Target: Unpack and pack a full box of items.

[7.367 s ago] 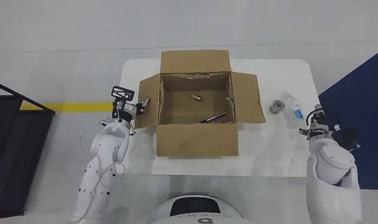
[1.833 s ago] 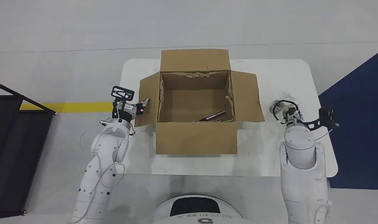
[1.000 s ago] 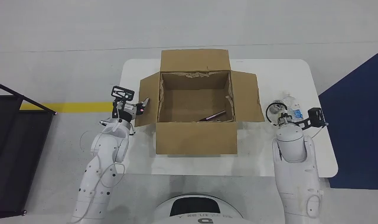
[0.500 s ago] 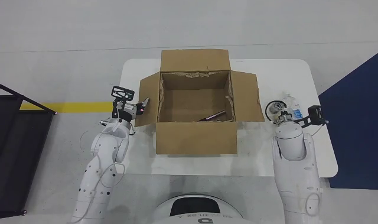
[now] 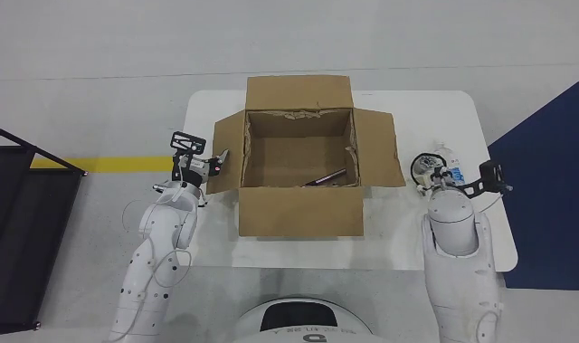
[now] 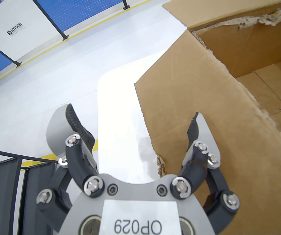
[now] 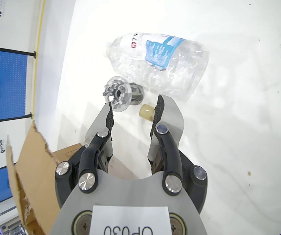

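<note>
Desk: You are looking down on a white desk [image 5: 421, 117] with rounded corners, and it is carrying all the items.
Box: The cardboard box [image 5: 303, 212] is sitting in the middle of the desk with its mouth facing up and all four flaps folded outward.
Inside the box: A thin dark item [image 5: 326, 176] is lying slantwise on the bottom near the front wall.
Left pincer: Your left pincer [image 6: 133, 125] is hanging with its fingers spread wide, holding nothing, just beside the box's left flap.
Right pincer: Your right pincer [image 7: 133, 110] is standing apart and gripping nothing, low over the desk to the right of the box.
Bottle: A crumpled clear bottle [image 7: 157, 64] with a blue label is lying on its side just past the right fingertips.
Spool: A clear plastic spool [image 7: 122, 95] is lying just beside the bottle, ahead of one fingertip.
Cylinder: A small cream cylinder [image 7: 147, 111] is lying right against the other finger; you cannot tell whether they are touching.
Room: A pale grey floor [image 5: 136, 35] is surrounding the desk, and a yellow line [image 5: 109, 164] is running across it on the left. A black rack [image 5: 27, 234] is standing beyond that side. Blue and white panels [image 6: 76, 1] on black posts are standing in the background.
</note>
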### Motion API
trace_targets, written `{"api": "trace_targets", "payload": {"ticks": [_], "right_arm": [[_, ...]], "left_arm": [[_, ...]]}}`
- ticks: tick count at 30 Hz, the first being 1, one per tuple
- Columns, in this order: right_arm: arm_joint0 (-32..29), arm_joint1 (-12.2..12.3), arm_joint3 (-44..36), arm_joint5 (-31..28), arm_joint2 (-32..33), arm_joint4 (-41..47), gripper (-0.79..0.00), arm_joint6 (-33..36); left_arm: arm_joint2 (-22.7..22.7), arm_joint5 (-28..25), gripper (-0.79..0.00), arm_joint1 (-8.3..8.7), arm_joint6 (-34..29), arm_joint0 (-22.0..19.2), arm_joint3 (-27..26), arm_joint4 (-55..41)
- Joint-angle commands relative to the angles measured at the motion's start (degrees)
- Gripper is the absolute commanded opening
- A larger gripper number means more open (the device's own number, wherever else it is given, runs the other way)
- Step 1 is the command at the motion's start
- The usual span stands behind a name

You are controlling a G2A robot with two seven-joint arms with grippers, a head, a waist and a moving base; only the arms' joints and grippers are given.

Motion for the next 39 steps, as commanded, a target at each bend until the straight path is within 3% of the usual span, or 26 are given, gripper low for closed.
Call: {"api": "trace_targets", "payload": {"ticks": [1,9,13,16,17,29,33,37,39], "right_arm": [[-1.8,0.1,-2.4,-2.1,0.0,0.8,-0.431,1.1],[-6.4,0.4,-11.5,-13.8,-1.4,2.7,-0.409,4.7],[-5.9,0.9,-15.8,-20.8,-6.6,0.1,-0.413,9.8],[-2.2,1.2,-15.9,-23.9,-12.8,-4.1,-0.397,15.6],[-1.0,1.3,-15.6,-23.8,-14.2,-5.5,0.000,16.7],[-0.9,1.3,-15.5,-24.2,-14.4,-5.8,0.000,16.8],[7.0,1.4,-10.6,-26.3,-24.6,-13.4,0.000,25.8],[14.7,0.6,-5.1,-19.8,-36.2,-23.4,0.000,33.1],[16.1,0.2,-4.5,-16.6,-38.6,-24.8,0.000,33.4]], "left_arm": [[0.0,0.0,0.000,0.00,0.0,0.0,0.0,0.0],[0.0,0.0,0.000,0.00,0.0,0.0,0.0,0.0],[0.0,0.0,0.000,0.00,0.0,0.0,0.0,0.0],[0.0,0.0,0.000,0.00,0.0,0.0,0.0,0.0],[0.0,0.0,0.000,0.00,0.0,0.0,0.0,0.0],[0.0,0.0,0.000,0.00,0.0,0.0,0.0,0.0],[0.0,0.0,0.000,0.00,0.0,0.0,0.0,0.0],[0.0,0.0,0.000,0.00,0.0,0.0,0.0,0.0],[0.0,0.0,0.000,0.00,0.0,0.0,0.0,0.0]]}}
